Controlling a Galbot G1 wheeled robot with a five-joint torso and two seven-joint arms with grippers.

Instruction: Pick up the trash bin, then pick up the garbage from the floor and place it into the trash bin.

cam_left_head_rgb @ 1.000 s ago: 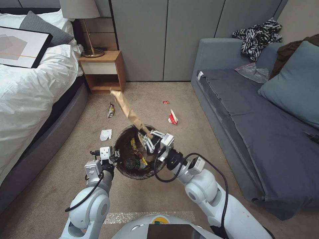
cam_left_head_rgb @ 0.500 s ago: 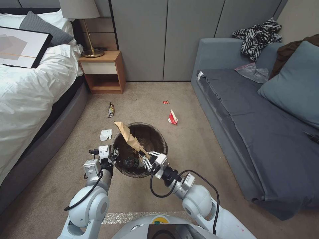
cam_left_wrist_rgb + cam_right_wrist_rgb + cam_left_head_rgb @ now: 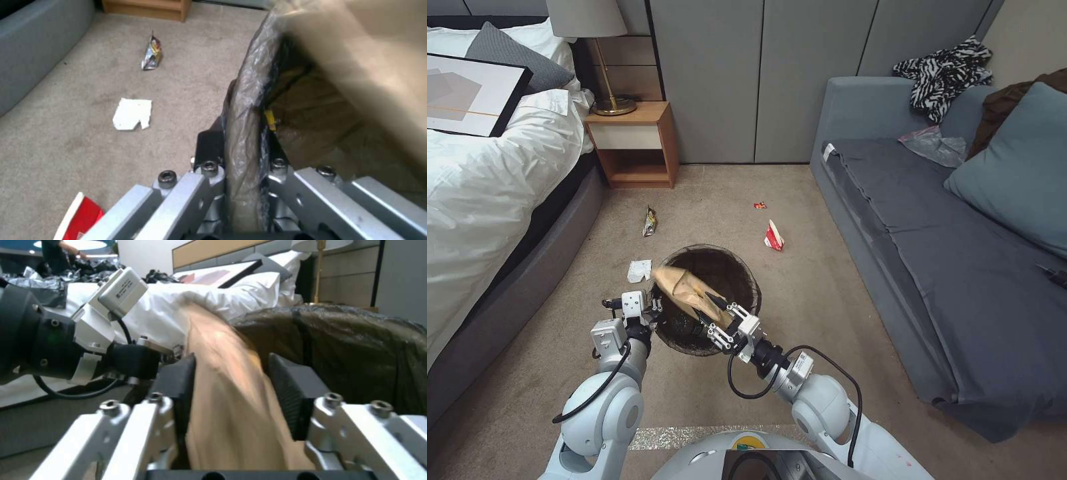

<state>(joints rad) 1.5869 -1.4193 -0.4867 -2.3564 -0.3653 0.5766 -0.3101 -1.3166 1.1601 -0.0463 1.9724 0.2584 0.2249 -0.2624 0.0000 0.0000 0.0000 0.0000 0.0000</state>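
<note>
the left gripper is clamped on the trash bin rim. the right gripper, jaws parted, has the tan paper bag lying loose between them over the bin's mouth.

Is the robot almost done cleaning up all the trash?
Not yet. Done: the left gripper holds the trash bin by its rim, with some litter already inside. In hand: the right gripper, fingers apart, has the tan paper bag over the bin. Left on the floor: a white tissue, a snack wrapper, a red-and-white cup and a tiny red wrapper.
</note>
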